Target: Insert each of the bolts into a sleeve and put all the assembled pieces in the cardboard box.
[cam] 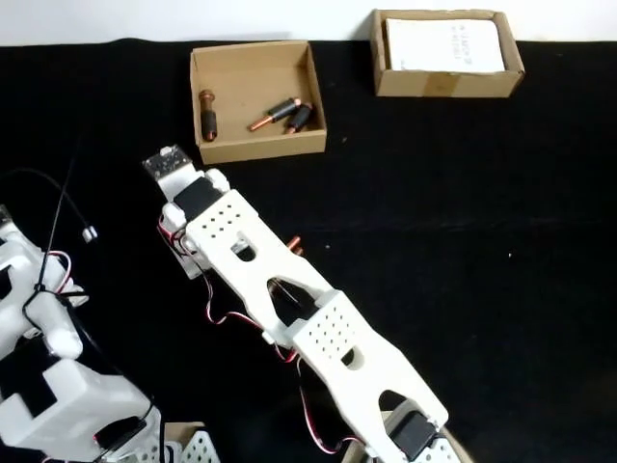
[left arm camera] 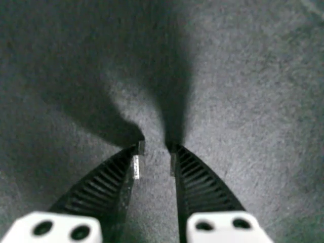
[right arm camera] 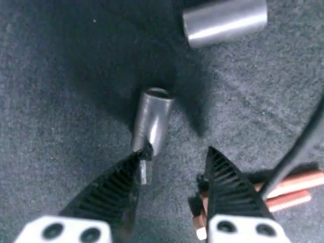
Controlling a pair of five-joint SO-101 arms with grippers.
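My right gripper (right arm camera: 178, 157) is open just above the black mat. A grey metal sleeve (right arm camera: 152, 119) lies right at the tip of one finger (right arm camera: 126, 187), not clearly between the jaws. A second sleeve (right arm camera: 225, 20) lies farther ahead. Two copper bolts (right arm camera: 291, 190) rest beside the other finger, and their ends (cam: 294, 243) peek out beside the right arm (cam: 280, 280) in the high view. The cardboard box (cam: 313, 92) holds three assembled pieces (cam: 280, 111). My left gripper (left arm camera: 155, 152) hangs slightly open over bare mat with nothing between its fingers.
A second cardboard box (cam: 448, 82) with a white sheet inside stands at the back right. The left arm (cam: 48, 376) sits folded at the front left with its cables. Open black mat stretches across the right half of the table.
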